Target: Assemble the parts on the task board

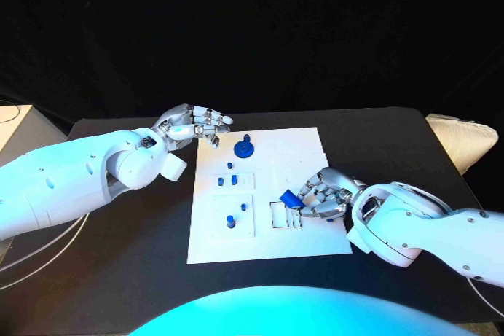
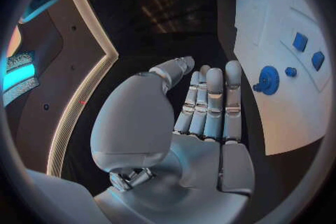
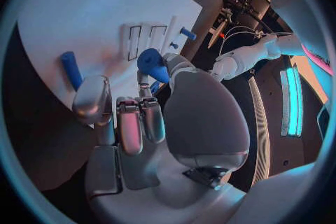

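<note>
The white task board (image 1: 275,237) lies in the middle of the black table. My right hand (image 1: 323,194) hovers over its near right part and pinches a blue part (image 1: 292,199) just above two empty rectangular slots (image 1: 280,213). The right wrist view shows the same part (image 3: 153,63) between thumb and finger, beside the slots (image 3: 143,39), and a blue cylinder (image 3: 70,69) lying loose on the board. A blue gear (image 1: 245,148) stands near the board's far edge, with small blue pieces (image 1: 230,221) along the left half. My left hand (image 1: 194,124) floats off the far left corner, fingers extended, holding nothing.
A white box (image 1: 21,132) stands at the table's left edge, with cables trailing below it. A pale cushion-like object (image 1: 464,141) lies off the right edge. In the left wrist view the gear (image 2: 269,79) sits close beside my left hand (image 2: 206,106).
</note>
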